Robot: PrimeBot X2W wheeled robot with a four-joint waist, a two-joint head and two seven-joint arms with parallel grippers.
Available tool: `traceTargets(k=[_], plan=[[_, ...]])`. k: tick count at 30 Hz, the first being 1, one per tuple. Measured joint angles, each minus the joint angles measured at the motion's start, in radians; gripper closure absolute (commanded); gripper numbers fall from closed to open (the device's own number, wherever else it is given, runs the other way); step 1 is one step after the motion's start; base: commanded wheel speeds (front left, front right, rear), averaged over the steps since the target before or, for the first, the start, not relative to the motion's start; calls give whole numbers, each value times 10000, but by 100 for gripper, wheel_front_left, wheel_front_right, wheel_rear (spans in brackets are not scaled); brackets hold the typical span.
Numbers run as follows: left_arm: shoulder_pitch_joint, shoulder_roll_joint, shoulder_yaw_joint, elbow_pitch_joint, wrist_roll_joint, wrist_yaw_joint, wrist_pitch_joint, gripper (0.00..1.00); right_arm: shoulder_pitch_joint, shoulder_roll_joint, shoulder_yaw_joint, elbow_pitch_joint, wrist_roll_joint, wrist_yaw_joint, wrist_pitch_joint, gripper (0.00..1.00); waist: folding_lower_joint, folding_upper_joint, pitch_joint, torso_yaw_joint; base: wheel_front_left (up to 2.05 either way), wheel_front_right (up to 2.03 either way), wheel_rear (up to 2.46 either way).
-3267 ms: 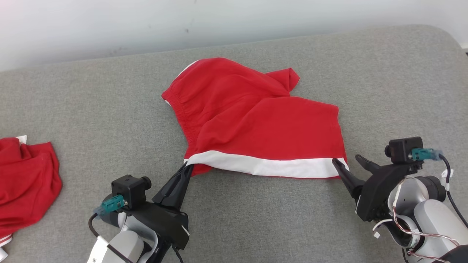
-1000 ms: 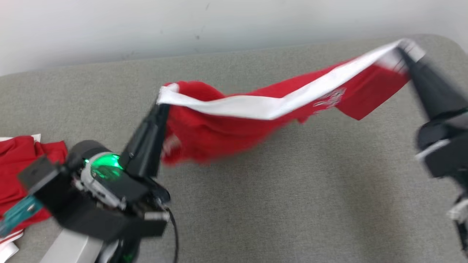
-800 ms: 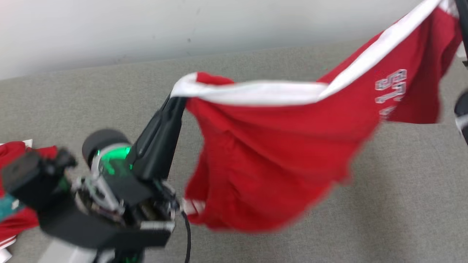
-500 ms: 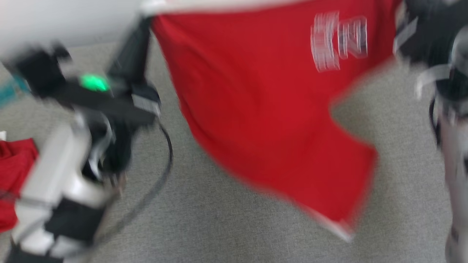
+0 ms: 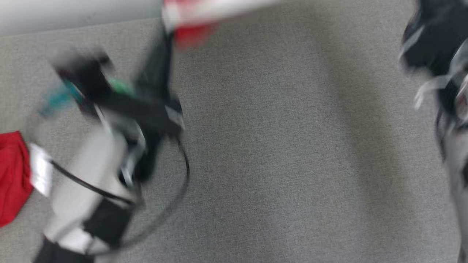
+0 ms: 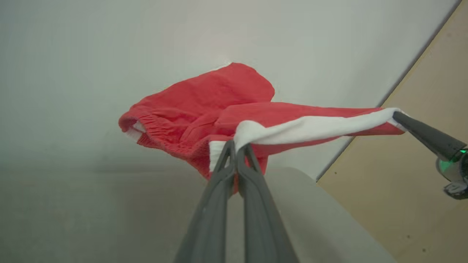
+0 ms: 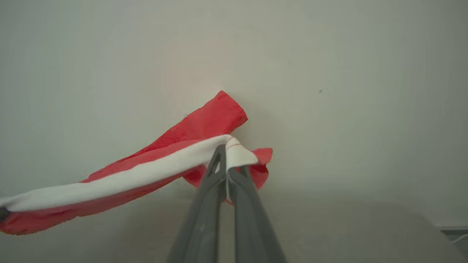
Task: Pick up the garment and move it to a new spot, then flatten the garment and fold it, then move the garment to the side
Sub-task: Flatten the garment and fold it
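Left gripper (image 6: pixel 236 146) pinched shut on one end of the white hem (image 6: pixel 310 128) of the garment (image 6: pixel 204 106); right gripper (image 7: pixel 223 151) likewise closed tight on the other end. Garment is a pair of red shorts, hanging in the air between the two, hem stretched into a band, waistband and legs billowing toward the wall (image 6: pixel 91 54), clear of the grey padded top (image 5: pixel 292 146). Head view badly blurred; a scrap of red and white shows at its far edge. Risks, as judged: each grip is on a thin bit of hem at the very fingertips, so a sharp pull apart or a fast swing could slip a corner free and drop the garment in a heap. If the arms come down unevenly, the loose body may land folded under itself and need flattening again. Cloth thrown far could brush the wall or trail off the far edge. Room: wide bare stretch of grey top in the middle and right, ample for laying flat. Far edge runs along the wall; the rounded right end (image 6: pixel 329 204) faces an upright tan panel (image 6: pixel 420 164). Second red cloth (image 5: pixel 12 171) lies at the left edge, well apart — best to lay down short of it
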Motion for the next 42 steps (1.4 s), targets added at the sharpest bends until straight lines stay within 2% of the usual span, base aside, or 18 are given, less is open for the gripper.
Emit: traceTargets(k=[4,7,15,23,28,35,42], plan=[[1716,98,-941,955,82,-261,163,100,2195,207,56,125,50,-15,71,100,-1,0,52,-27,0,0,0],[2168,96,-1404,1574,201,-357,167,100,3181,428,117,299,100,-54,56,100,-1,-1,56,-81,0,0,0],[2383,42,-1505,2299,290,-445,-295,100,4555,617,127,242,173,-161,-213,100,-2,-1,-328,-179,0,0,0],[3431,497,-1720,2472,535,-520,-633,100,6199,167,199,-462,-130,-201,-138,100,-3,-1,-972,-224,0,0,0],[4019,671,-1358,2382,531,-336,-727,100,7002,81,506,-871,-228,-188,107,100,-4,-2,-1302,-236,0,0,0],[4673,725,-1319,2157,612,-73,-802,100,7944,10,857,-1093,-284,-190,633,100,-3,-2,-1449,-185,0,0,0],[5378,752,-1143,1743,821,240,-832,100,8421,-73,974,-1402,-291,-280,1124,100,-3,-2,-1506,-137,0,0,0]])
